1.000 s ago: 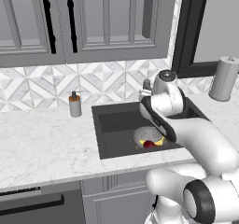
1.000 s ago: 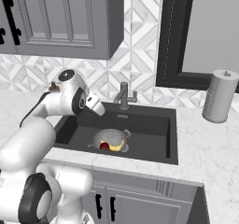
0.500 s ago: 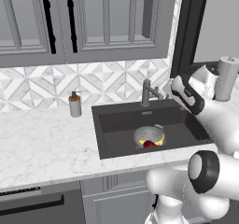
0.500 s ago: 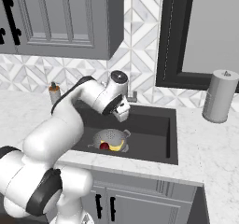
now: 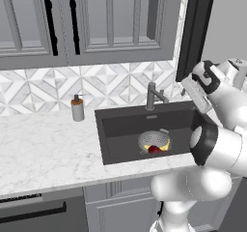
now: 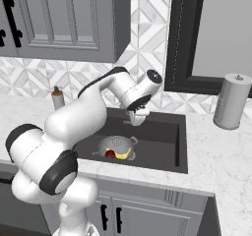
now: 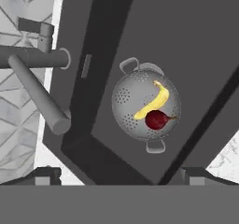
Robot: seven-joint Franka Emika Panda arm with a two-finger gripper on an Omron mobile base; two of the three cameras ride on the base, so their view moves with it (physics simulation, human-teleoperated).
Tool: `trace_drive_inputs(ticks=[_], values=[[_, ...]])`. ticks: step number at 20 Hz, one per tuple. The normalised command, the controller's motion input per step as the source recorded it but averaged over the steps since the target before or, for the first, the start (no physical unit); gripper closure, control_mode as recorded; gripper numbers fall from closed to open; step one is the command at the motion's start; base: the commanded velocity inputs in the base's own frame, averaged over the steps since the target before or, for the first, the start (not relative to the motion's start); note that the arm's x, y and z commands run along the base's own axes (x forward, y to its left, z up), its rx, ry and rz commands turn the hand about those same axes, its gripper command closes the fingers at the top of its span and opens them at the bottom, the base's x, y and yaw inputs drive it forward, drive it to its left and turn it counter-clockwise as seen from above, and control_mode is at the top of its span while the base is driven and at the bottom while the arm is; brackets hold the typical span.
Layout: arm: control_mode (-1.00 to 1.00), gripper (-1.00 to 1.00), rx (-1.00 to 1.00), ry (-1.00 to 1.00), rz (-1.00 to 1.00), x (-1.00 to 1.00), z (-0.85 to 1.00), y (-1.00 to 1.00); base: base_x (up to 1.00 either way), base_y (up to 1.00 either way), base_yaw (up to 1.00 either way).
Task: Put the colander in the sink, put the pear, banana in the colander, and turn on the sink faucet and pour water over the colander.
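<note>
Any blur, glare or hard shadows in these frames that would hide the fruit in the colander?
Hand view: sharp, flat rendered light, no glare; banana and pear read clearly inside the colander. Left base view: softer, colander small, fruit partly hidden by its rim. Right base view: even light, dark sink with little shadow detail.

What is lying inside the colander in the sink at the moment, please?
Inside the colander lie the banana and the pear, touching each other. The fruit cover part of the colander's perforated bottom. No water is visible.
</note>
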Motion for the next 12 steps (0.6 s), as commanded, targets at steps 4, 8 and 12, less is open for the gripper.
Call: trace_drive_inputs(ticks=[4, 8, 12], values=[[-1.0, -1.0, 0.16, 0.06, -0.1, -0.05, -0.17, -0.3, 0.0, 0.0, 0.0], [-1.0, -1.0, 0.02, 0.06, -0.03, 0.0, -0.22, -0.05, 0.0, 0.0, 0.0], [-1.0, -1.0, 0.16, -0.01, -0.2, 0.0, -0.04, -0.06, 0.0, 0.0, 0.0]])
